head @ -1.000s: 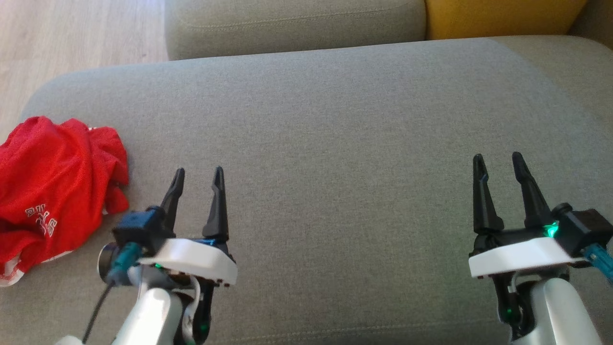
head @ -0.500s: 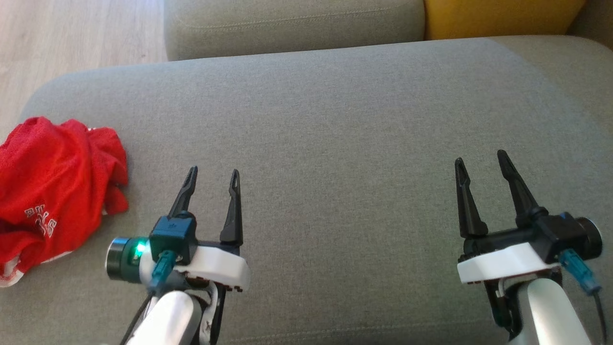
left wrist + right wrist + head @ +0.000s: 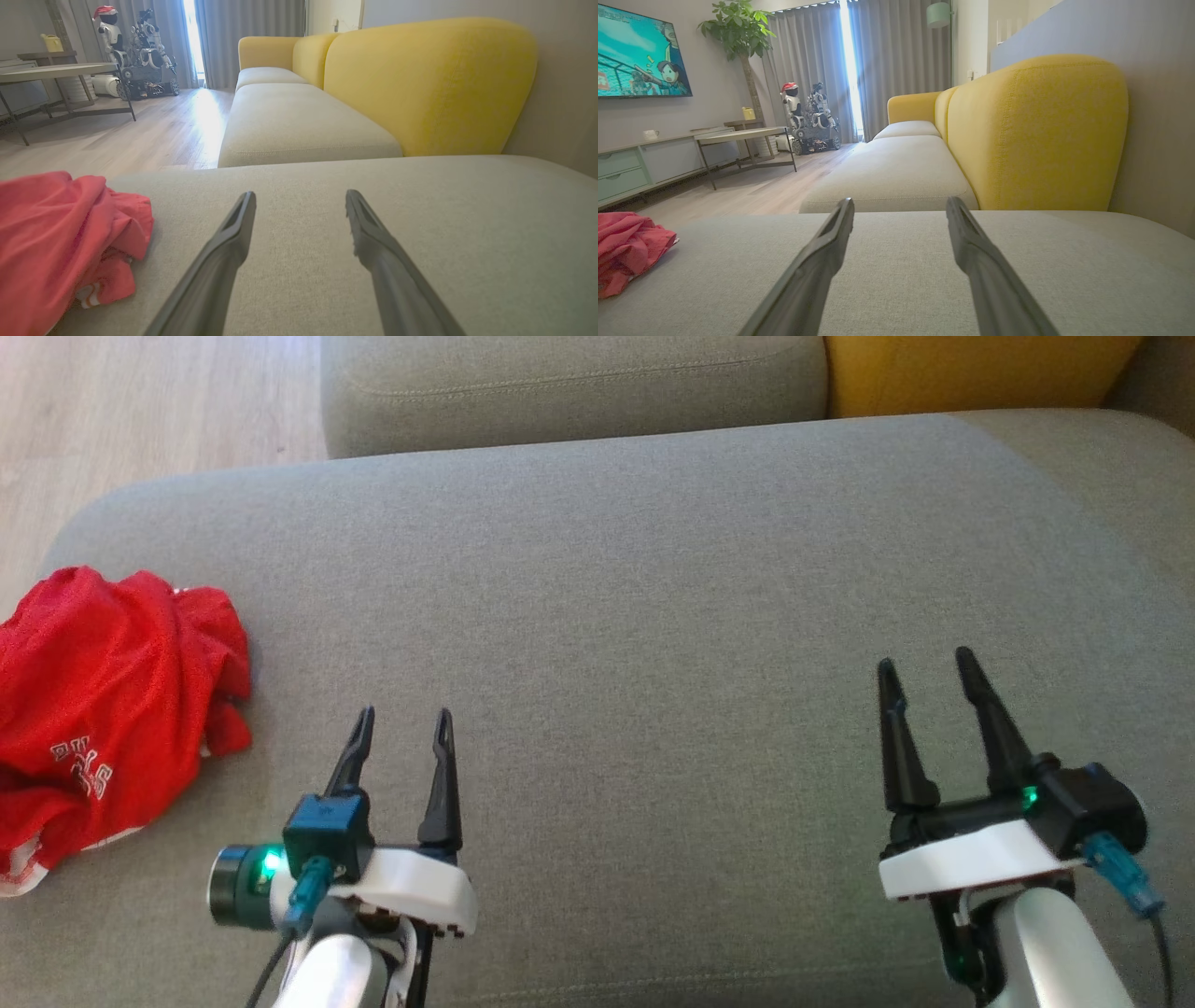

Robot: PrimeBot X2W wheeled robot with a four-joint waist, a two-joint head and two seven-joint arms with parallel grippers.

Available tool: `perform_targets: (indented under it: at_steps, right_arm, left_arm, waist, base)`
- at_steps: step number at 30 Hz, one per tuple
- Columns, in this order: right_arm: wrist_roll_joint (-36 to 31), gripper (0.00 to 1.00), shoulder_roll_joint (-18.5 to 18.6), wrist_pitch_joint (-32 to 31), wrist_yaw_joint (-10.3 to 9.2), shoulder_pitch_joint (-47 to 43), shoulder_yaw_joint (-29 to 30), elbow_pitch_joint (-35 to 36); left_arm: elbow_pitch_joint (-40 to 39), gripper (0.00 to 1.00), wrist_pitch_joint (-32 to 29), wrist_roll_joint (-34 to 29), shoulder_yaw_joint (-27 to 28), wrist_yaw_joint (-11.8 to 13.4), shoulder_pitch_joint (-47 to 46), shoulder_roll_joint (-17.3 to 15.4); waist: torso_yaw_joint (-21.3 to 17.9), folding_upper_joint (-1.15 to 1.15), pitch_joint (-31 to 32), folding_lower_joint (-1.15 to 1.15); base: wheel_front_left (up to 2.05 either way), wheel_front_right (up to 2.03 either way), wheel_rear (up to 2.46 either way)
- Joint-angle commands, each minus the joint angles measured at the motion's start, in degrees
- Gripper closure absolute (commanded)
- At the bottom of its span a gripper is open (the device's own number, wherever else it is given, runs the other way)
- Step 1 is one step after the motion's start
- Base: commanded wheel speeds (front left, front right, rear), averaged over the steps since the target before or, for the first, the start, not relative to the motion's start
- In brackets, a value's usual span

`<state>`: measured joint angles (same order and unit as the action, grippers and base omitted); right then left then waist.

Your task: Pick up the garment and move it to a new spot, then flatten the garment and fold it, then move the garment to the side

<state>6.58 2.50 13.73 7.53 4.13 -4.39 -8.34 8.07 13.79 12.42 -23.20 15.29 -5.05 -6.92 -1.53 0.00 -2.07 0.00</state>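
A crumpled red garment (image 3: 103, 709) with white lettering lies at the left end of the grey sofa cushion (image 3: 653, 569). It also appears low on the left in the left wrist view (image 3: 56, 242) and the right wrist view (image 3: 626, 247). My left gripper (image 3: 403, 719) hovers open over bare cushion, a short way to the right of the garment, with nothing between its fingers (image 3: 219, 252). Far to the right, my right gripper (image 3: 924, 663) is open and empty above the cushion too.
A second grey seat cushion (image 3: 569, 383) and a yellow backrest (image 3: 980, 369) lie beyond the cushion. Wooden floor (image 3: 140, 401) is past the left edge. A low table (image 3: 738, 137) and another robot (image 3: 808, 116) stand far across the room.
Both grippers have drawn back toward the near edge of the cushion. The left moved slightly right and rolled its camera up. The garment has not moved.
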Motion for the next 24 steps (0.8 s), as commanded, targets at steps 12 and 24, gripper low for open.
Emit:
perform_targets:
  at_steps: [12, 24]
  right_arm:
    - [0.4, 0.0, 0.4, 1.3, -0.04, 1.9, -3.8, -1.1]
    - [1.0, 0.0, 0.4, 1.3, -0.04, 2.0, -4.4, -1.6]
  left_arm:
    - [2.6, 0.0, 1.2, -4.7, 6.7, -3.1, -0.5, 3.1]
    - [2.2, 0.0, 1.2, -6.1, 8.1, -4.6, 0.0, 3.9]
  waist:
    - [0.9, 0.0, 1.1, 0.0]
    - [2.1, 0.0, 1.3, 0.0]
  base:
    - [0.0, 0.0, 0.0]
    - [0.0, 0.0, 0.0]
